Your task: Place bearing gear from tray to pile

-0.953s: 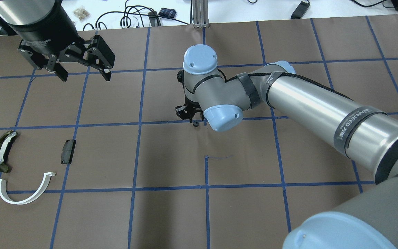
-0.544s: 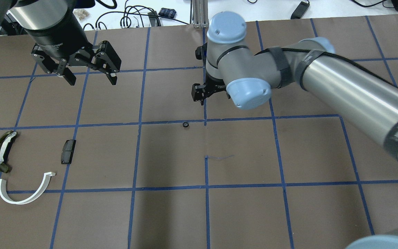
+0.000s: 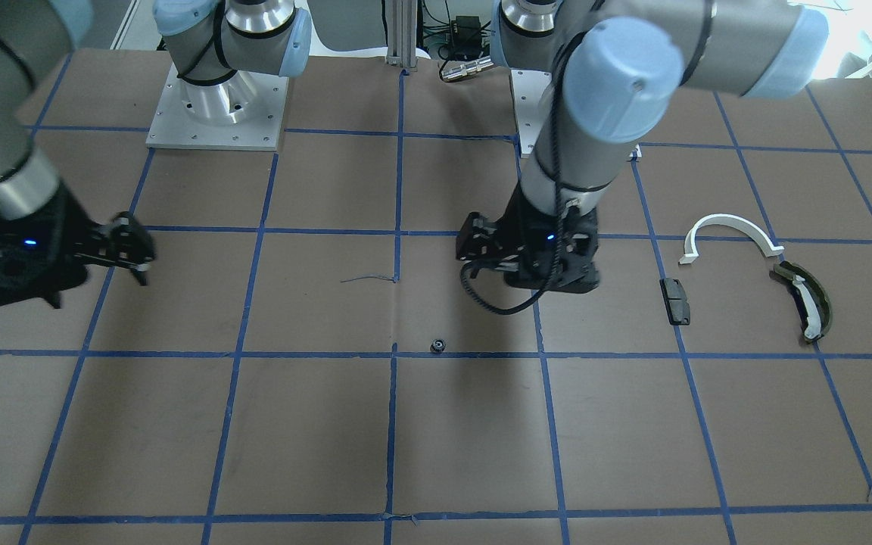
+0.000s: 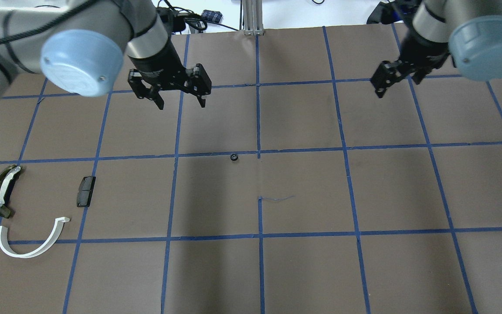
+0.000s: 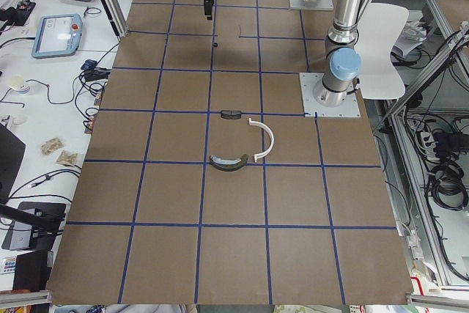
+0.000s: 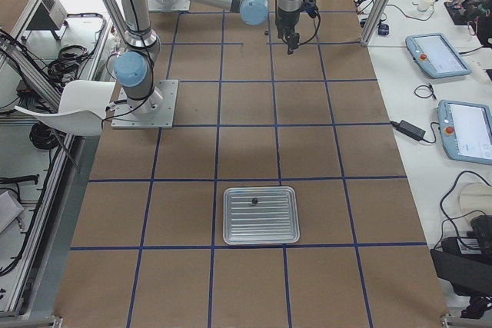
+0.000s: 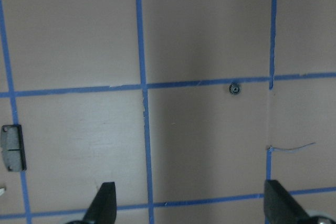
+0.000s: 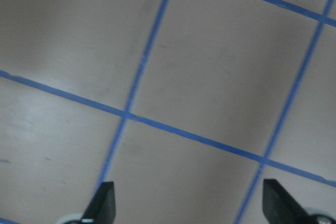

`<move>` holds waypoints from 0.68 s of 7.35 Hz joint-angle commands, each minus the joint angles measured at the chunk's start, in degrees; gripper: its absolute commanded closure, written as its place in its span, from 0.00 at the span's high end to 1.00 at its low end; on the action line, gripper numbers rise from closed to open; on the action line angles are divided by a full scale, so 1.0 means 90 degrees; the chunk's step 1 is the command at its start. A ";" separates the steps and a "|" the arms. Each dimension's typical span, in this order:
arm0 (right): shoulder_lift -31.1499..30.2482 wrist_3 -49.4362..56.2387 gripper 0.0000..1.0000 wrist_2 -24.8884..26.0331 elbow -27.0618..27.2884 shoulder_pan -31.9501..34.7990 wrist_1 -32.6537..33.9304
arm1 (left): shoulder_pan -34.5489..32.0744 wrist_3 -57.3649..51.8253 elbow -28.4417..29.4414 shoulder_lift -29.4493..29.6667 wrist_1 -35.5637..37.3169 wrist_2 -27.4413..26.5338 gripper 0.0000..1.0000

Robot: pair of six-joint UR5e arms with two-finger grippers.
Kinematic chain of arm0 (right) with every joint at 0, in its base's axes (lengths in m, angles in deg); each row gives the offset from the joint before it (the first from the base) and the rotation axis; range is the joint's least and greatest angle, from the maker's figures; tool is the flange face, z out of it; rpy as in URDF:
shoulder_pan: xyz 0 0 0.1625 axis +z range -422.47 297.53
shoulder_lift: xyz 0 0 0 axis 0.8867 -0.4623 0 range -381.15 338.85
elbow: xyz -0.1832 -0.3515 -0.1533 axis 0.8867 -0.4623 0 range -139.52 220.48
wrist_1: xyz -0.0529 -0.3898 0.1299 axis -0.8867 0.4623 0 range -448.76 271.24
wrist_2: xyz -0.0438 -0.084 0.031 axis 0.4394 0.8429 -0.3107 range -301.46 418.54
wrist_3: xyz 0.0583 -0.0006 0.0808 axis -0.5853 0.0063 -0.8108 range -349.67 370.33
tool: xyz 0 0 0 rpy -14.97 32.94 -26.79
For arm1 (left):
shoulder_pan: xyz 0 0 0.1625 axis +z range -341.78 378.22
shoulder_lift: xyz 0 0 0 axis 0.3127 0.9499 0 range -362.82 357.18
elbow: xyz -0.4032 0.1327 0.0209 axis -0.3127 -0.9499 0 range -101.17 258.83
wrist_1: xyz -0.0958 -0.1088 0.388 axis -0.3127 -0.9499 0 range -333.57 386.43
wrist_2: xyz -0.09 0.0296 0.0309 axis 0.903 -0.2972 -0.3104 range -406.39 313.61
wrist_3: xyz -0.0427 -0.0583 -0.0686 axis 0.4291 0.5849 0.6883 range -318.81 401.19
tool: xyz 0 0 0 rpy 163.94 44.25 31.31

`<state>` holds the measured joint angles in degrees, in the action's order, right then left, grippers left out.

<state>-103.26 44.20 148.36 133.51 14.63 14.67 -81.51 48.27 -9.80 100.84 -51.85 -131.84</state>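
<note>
The bearing gear (image 4: 233, 157), a small black ring, lies alone on a blue tape line near the table's middle; it also shows in the front view (image 3: 437, 347) and the left wrist view (image 7: 234, 88). The pile lies far to its left: a white half-ring (image 4: 31, 244), a black pad (image 4: 86, 191) and an olive shoe (image 4: 1, 192). My left gripper (image 4: 181, 104) is open and empty, above the table beyond the gear and left of it. My right gripper (image 4: 397, 83) is open and empty at the far right. The silver tray (image 6: 231, 220) shows in the exterior right view.
A small dark part (image 6: 254, 201) lies in the tray. The table is brown paper with a blue tape grid. Cables and tablets (image 5: 56, 34) lie past the far edge. A thin blue scrap (image 4: 277, 199) lies near the gear.
My right gripper left the gear on the table, rose and swung away to the far right. My left gripper moved right, toward the table's middle.
</note>
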 commanded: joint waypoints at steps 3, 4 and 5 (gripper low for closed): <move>0.0847 0.4656 1.00 -0.0047 0.0132 -0.3706 0.0620 | -0.0851 0.0784 -0.0863 0.1244 0.2122 -0.0173 1.00; 0.1451 0.5089 1.00 -0.0048 0.0132 -0.3973 0.1410 | -0.0852 0.0891 -0.0972 0.1487 0.2599 -0.0232 1.00; 0.1921 0.5306 1.00 -0.0067 0.0132 -0.4256 0.1891 | -0.0891 0.0863 -0.1098 0.1567 0.2691 -0.0378 1.00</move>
<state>-91.89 87.54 148.00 134.65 -19.64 25.06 -89.01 55.72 -18.05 113.30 -30.46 -133.86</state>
